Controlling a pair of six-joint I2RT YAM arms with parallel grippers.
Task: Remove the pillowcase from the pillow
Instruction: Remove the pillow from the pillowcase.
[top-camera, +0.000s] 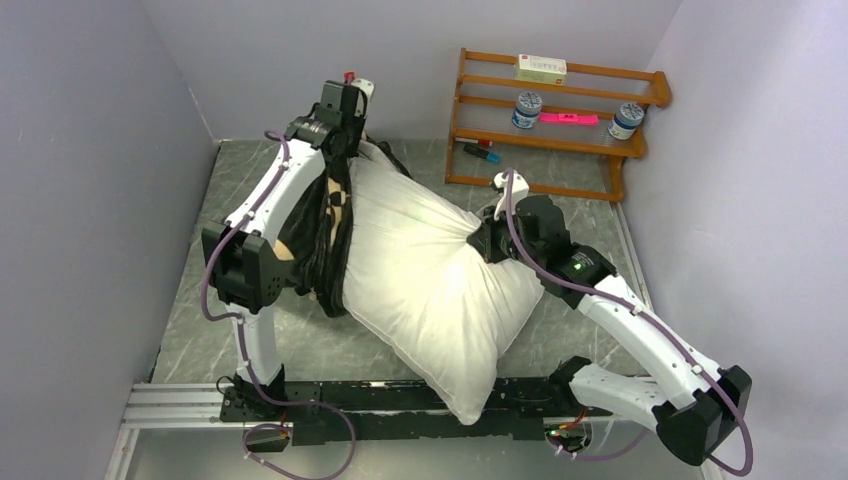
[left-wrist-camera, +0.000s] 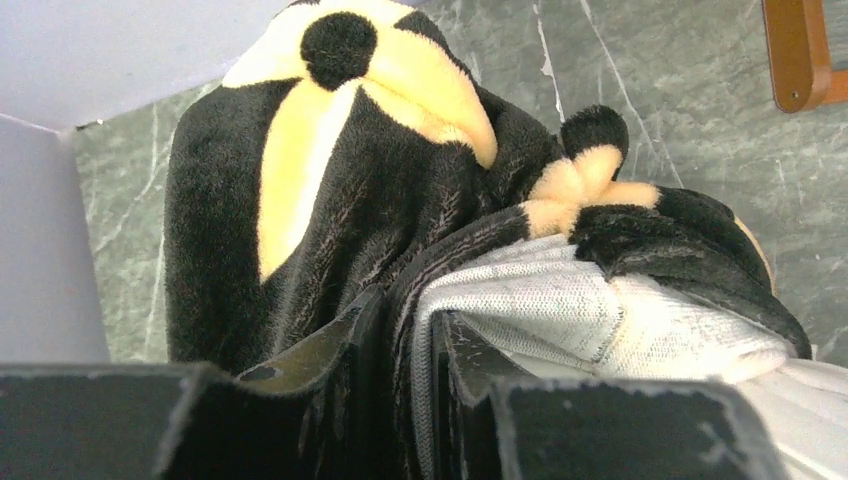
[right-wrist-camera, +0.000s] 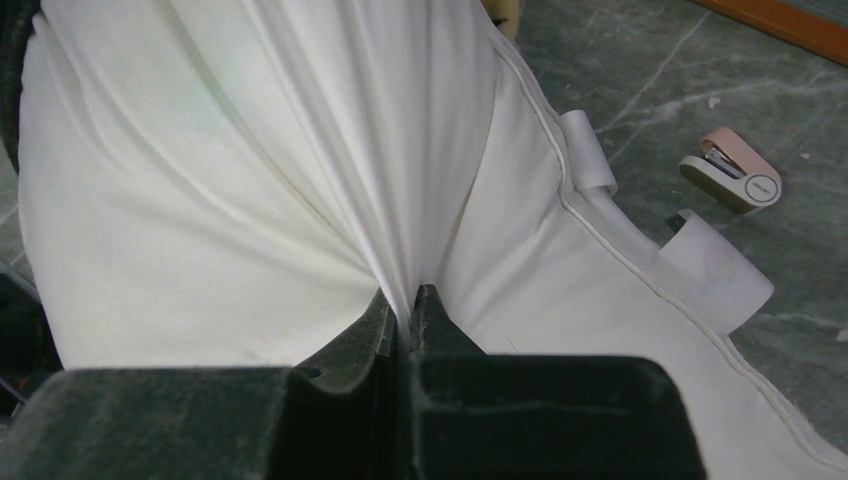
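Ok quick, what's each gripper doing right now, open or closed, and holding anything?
Left gripper: closed, pinching the edge of the pillowcase.
Right gripper: closed, pinching a fold of the pillow.

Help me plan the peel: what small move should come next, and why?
Probably draw the left fingers farther from the pillow while the right fingers hold. The left pinch the pillowcase, the right pinch the pillow, and the case covers only the pillow's left edge.

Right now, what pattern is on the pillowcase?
The pillowcase is black plush with tan flowers; best in left wrist view.
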